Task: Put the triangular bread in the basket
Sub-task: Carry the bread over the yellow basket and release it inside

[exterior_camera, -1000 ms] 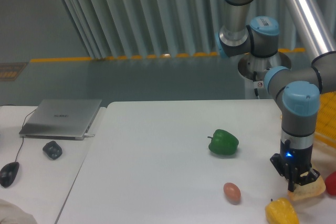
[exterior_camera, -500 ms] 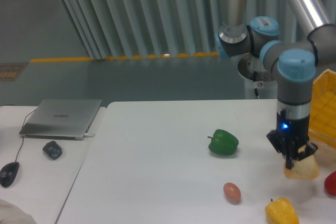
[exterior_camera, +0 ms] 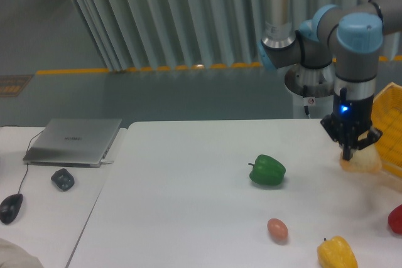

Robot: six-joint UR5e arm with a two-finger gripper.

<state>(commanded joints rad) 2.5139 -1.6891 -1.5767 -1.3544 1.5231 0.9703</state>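
Now carrying the triangular bread (exterior_camera: 360, 160) higher and farther than a second ago, fingers (exterior_camera: 347, 152) pinching it, well off the tabletop (exterior_camera: 188, 205), nearing the basket (exterior_camera: 391, 123).

Robotics lab: UR arm (exterior_camera: 295, 36) at white table (exterior_camera: 188, 205), laptop (exterior_camera: 74, 141) w/ mouse (exterior_camera: 11, 208), yellow floor tape (exterior_camera: 157, 68)

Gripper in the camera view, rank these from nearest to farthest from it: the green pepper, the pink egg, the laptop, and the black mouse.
From the gripper, holding the triangular bread:
1. Green pepper, mid-table, to its left in the picture.
2. Pink egg, near the front edge.
3. Laptop, on the far-left table.
4. Black mouse, at the picture's left edge.
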